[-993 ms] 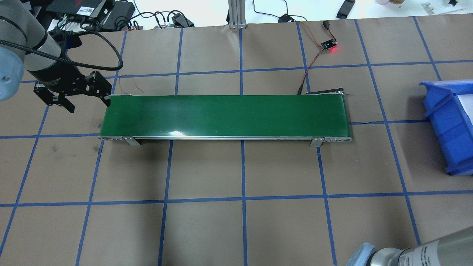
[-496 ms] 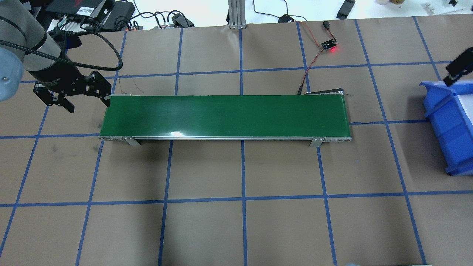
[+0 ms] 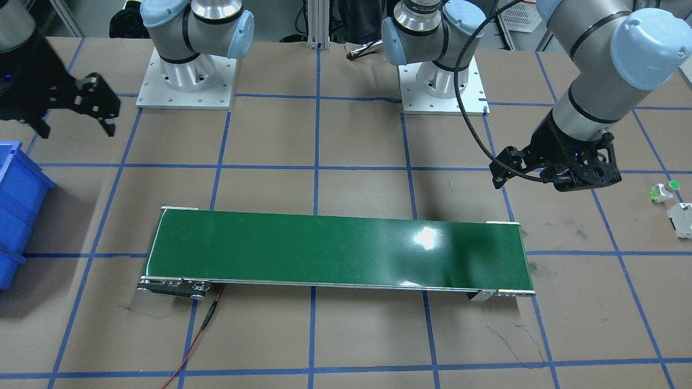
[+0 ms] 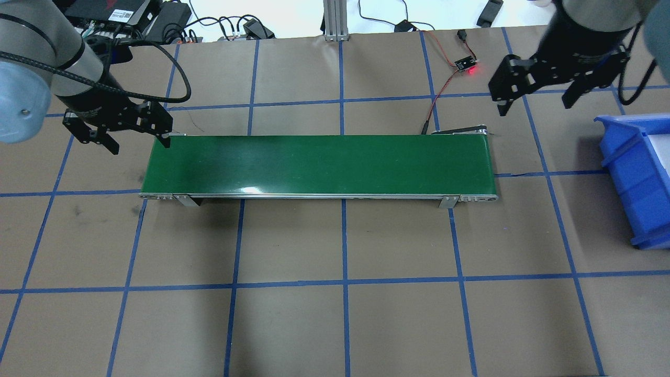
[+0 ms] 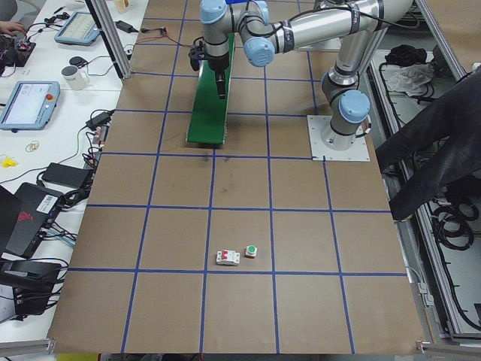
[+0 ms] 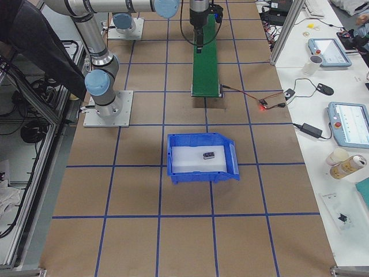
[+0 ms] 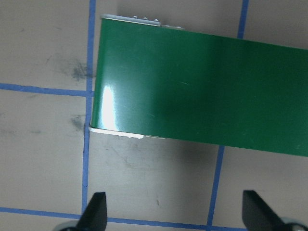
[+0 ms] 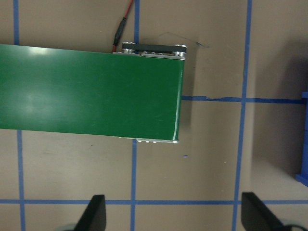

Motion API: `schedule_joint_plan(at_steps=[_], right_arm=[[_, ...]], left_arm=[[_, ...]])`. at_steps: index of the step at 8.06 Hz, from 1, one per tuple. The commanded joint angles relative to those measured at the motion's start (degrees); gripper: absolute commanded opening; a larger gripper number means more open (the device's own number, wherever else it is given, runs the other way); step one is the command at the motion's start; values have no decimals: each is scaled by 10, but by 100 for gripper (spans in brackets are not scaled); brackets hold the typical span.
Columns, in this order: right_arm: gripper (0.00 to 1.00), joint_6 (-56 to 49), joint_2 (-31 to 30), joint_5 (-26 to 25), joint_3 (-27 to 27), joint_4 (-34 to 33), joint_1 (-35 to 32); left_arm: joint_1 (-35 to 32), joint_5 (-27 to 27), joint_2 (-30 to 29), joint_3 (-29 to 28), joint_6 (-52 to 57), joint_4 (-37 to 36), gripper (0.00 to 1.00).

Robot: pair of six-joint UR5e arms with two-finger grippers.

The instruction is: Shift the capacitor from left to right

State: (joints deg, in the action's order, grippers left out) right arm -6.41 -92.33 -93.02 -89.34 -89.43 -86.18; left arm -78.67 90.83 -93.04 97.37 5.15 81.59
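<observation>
The capacitor (image 6: 208,154) is a small dark stub that lies on the white floor of the blue bin (image 6: 202,175) in the exterior right view; it is hidden in the other views. My left gripper (image 4: 140,142) is open and empty, above the left end of the green conveyor belt (image 4: 319,165). It also shows in the front-facing view (image 3: 532,181) and in the left wrist view (image 7: 175,216). My right gripper (image 4: 534,104) is open and empty, above the table just beyond the belt's right end, short of the bin (image 4: 636,178). It also shows in the front-facing view (image 3: 75,127).
A white part with a green cap (image 3: 665,190) and a white-grey blocky part (image 3: 682,219) lie on the table left of the belt. A small sensor board with a red light (image 4: 467,65) and its wires lie behind the belt's right end.
My right gripper has swung in from the right edge to a spot behind the belt's right end. My left gripper is still at the belt's left end.
</observation>
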Motion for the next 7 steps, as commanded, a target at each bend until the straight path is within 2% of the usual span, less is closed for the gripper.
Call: schedule_joint_plan(at_steps=[1,7], right_arm=[[100,71,3,3,0,-36,-55],[100,73,4,1,-7,-58,-54]], left_arm=[[-54,0,-3,-1,-17,-13,100],[-55,-7,0,-1,-15,-13,100]])
